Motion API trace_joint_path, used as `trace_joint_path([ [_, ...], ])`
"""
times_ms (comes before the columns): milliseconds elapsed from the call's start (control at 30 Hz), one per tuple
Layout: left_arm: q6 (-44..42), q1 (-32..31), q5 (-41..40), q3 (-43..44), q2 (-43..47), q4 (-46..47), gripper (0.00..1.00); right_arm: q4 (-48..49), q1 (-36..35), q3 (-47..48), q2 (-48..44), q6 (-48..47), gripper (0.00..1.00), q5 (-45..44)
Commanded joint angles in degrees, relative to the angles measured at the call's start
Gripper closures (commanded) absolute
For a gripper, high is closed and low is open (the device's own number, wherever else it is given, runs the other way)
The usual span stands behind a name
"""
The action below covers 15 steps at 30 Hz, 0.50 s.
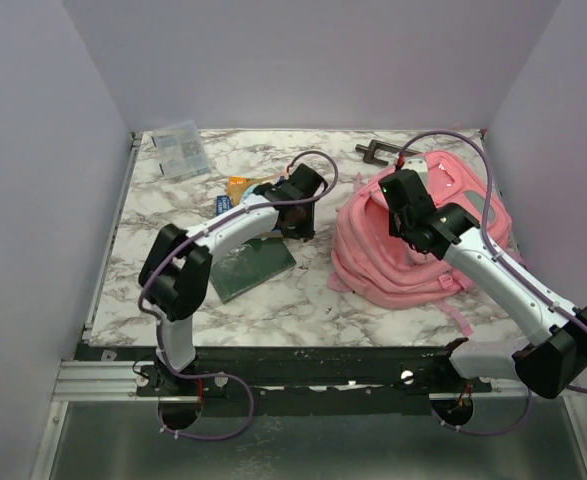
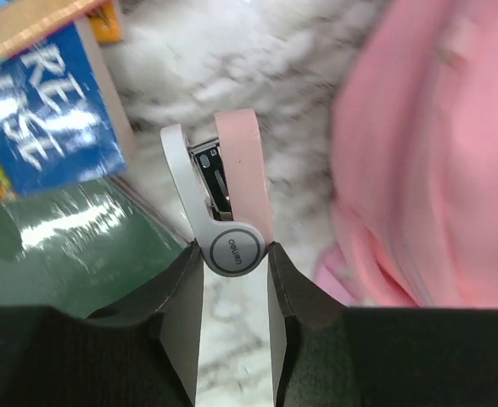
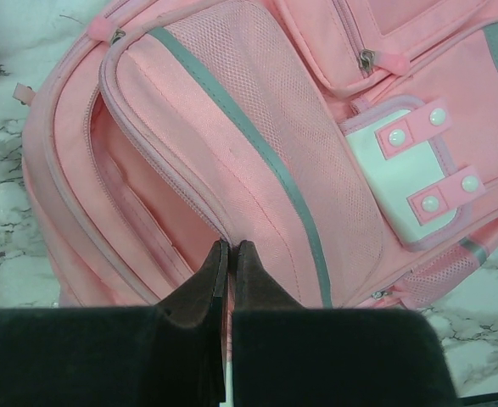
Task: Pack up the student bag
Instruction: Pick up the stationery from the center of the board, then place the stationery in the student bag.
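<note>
The student bag (image 1: 413, 245) is a large pink backpack lying on the right of the marble table, with grey trim and a white patch (image 3: 401, 174). My right gripper (image 3: 231, 246) is shut, pinching the pink fabric edge of the bag (image 3: 257, 127) beside an open zipper seam. In the top view the right gripper (image 1: 393, 195) sits over the bag's upper left. My left gripper (image 2: 234, 250) is shut on the round hinge end of a pink and white stapler (image 2: 232, 191). It hangs above the table just left of the bag (image 2: 435, 153). From above, the left gripper (image 1: 305, 190) is near the table's middle.
A dark green notebook (image 1: 255, 262) lies under the left arm, with a blue and orange box (image 1: 235, 195) beside it. A clear plastic case (image 1: 180, 148) rests at the back left. A dark clamp-like object (image 1: 375, 151) lies at the back, next to the bag.
</note>
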State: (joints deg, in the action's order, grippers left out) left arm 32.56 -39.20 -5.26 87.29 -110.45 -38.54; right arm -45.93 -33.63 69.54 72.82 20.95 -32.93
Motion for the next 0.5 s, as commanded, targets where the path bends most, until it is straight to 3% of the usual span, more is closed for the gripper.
trace_joint_path([
  [0, 1.27, -1.96, 10.48, -6.73, 13.56, 6.69, 1.0, 1.9, 0.51, 1.35, -1.36, 1.17, 0.99, 0.78],
  [200, 13.08, -3.77, 28.87, -16.86, 22.14, 24.68, 1.0, 1.9, 0.51, 2.69, -1.42, 1.68, 0.99, 2.17],
  [467, 21.19, -9.37, 32.92, -9.18, 12.6, 31.26, 1.0, 1.28, 0.54, 3.87, -1.45, 3.3, 0.99, 4.98],
])
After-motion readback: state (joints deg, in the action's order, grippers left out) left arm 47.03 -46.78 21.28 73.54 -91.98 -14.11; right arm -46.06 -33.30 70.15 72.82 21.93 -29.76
